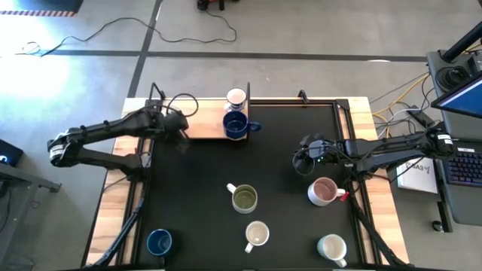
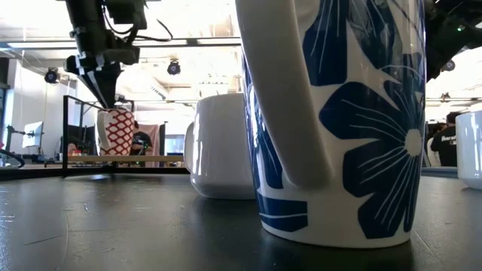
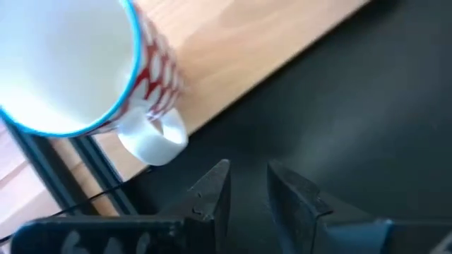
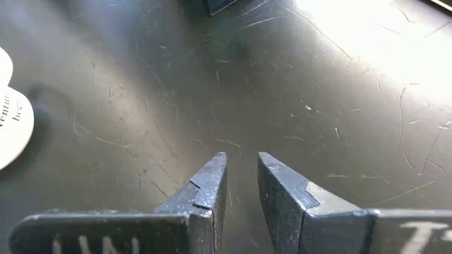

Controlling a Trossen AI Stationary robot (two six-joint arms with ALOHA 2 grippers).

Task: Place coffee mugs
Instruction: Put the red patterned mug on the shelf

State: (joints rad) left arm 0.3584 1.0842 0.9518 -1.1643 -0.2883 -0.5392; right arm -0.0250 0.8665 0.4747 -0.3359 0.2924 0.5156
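High view shows 2 mugs on the wooden shelf: a white mug (image 1: 236,98) and a dark blue mug (image 1: 236,126), at its right end. Both end effectors, right one (image 1: 303,163) near the pink mug (image 1: 324,191), hold nothing, fingers slightly parted.

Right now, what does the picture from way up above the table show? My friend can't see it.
A black table with mugs scattered on it, seen from above. Two mugs sit on a wooden shelf at the back; a green mug, pink mug, blue mug and two white ones lie nearer. The left gripper and right gripper hold nothing.
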